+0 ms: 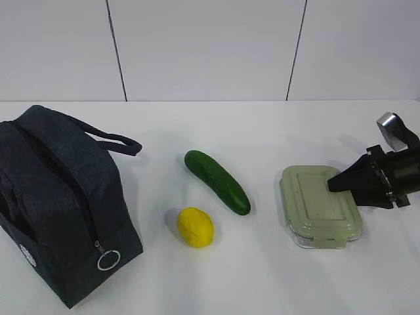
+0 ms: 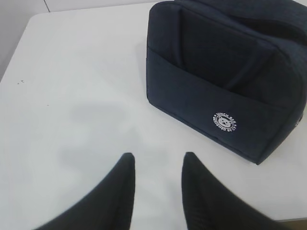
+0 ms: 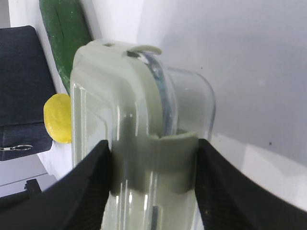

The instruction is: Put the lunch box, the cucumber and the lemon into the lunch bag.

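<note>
Glass lunch box (image 3: 144, 143) pinched by right gripper (image 3: 153, 163); left gripper (image 2: 156, 165) spread, empty; lunch bag (image 1: 59, 197) cropped.

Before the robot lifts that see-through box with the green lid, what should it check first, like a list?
1. Right gripper around the clear glass lunch box with the pale green lid: ok, one finger sits on each side at the lid's clip.
2. Grip tight enough to lift: cannot tell.
3. Lid clipped on: ok on the near side; the other clips cannot be told.
4. Dark navy fabric lunch bag open at the top: cannot tell from these views.
5. Long dark green cucumber and small yellow oval lemon lie between box and bag: not ok for a low slide, so carry over them.
6. Left gripper empty, open: ok.
</note>
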{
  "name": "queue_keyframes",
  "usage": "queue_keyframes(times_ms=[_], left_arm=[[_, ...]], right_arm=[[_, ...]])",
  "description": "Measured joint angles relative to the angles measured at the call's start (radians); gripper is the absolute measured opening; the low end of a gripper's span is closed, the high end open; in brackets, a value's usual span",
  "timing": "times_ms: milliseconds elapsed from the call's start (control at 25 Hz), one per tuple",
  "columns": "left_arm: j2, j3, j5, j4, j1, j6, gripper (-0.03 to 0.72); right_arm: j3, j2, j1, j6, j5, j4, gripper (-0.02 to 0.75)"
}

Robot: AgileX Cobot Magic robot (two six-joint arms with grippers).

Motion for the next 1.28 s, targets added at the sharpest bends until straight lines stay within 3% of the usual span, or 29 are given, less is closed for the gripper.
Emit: queue_keyframes(times_ms=[1280], left_arm=[[0.000, 0.000, 0.000, 0.000, 0.000, 0.000, 0.242]], right_arm=[[0.000, -0.045, 0.039, 0.046, -0.011, 0.001, 0.406]])
